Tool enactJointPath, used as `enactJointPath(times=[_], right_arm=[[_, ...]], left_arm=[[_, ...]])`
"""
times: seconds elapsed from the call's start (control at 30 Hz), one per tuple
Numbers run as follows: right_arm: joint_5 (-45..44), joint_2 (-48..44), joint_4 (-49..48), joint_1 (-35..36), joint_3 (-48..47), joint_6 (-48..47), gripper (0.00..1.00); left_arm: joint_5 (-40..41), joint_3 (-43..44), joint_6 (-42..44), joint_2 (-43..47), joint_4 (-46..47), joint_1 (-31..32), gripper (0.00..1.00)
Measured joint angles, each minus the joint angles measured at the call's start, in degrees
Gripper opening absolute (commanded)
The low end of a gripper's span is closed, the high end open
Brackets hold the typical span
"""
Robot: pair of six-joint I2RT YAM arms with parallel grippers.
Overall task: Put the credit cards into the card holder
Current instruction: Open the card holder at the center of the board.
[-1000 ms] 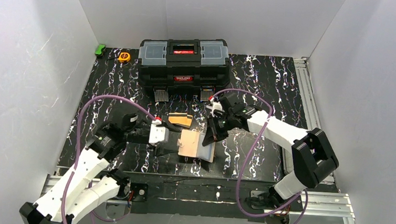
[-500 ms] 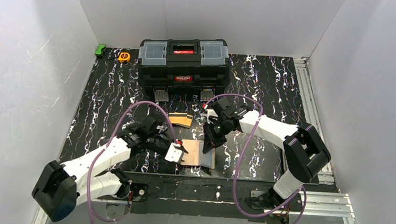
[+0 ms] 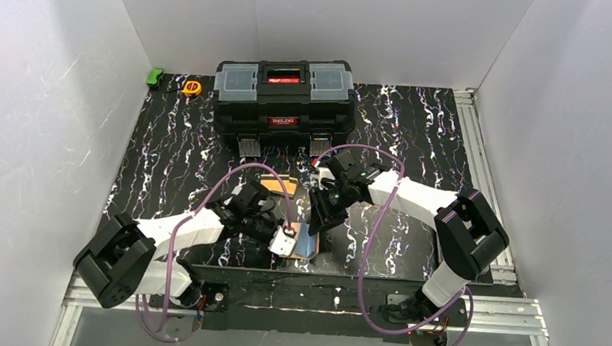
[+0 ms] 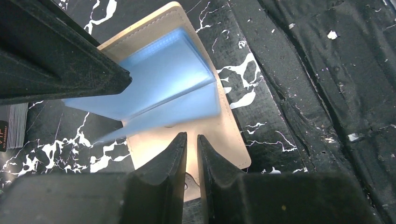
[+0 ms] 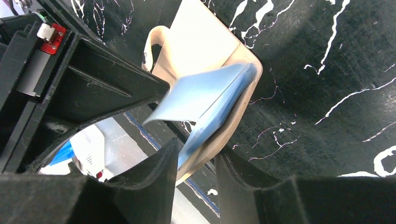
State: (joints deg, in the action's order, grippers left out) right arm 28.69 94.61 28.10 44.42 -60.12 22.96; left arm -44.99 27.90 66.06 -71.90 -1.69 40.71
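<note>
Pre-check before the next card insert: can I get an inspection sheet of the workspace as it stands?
Surface: black white-veined table top.
Job's things: beige folding card holder lies open, blue plastic pockets fanned up; orange credit cards stacked behind it, not inserted.
Clutter: big black plastic toolbox, small green object and yellow tape measure at the back.
Grippers: left gripper almost closed at the holder's edge, grip unclear; right gripper jaws parted around its folded edge.
Cables: purple cables loop off both arms; the left one crosses the cards in the top view.
Surroundings: white walls, aluminium rails.

One card holder [image 3: 313, 240] and one black toolbox [image 3: 283, 98].
</note>
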Motion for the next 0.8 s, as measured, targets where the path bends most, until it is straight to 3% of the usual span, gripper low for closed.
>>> enactJointPath(times=[0.43,0.8], right_arm=[[-0.09,-3.78,-1.84,-0.26,5.68,0.96,0.38],[-0.04,-5.11,-3.52,-0.59,6.05,1.29,0.32]], left_arm=[[3.41,-0.44,0.42,0.9,-0.39,1.9,0.11],[10.56,1.01,-1.64,16.31,-11.26,-0.79,0.15]])
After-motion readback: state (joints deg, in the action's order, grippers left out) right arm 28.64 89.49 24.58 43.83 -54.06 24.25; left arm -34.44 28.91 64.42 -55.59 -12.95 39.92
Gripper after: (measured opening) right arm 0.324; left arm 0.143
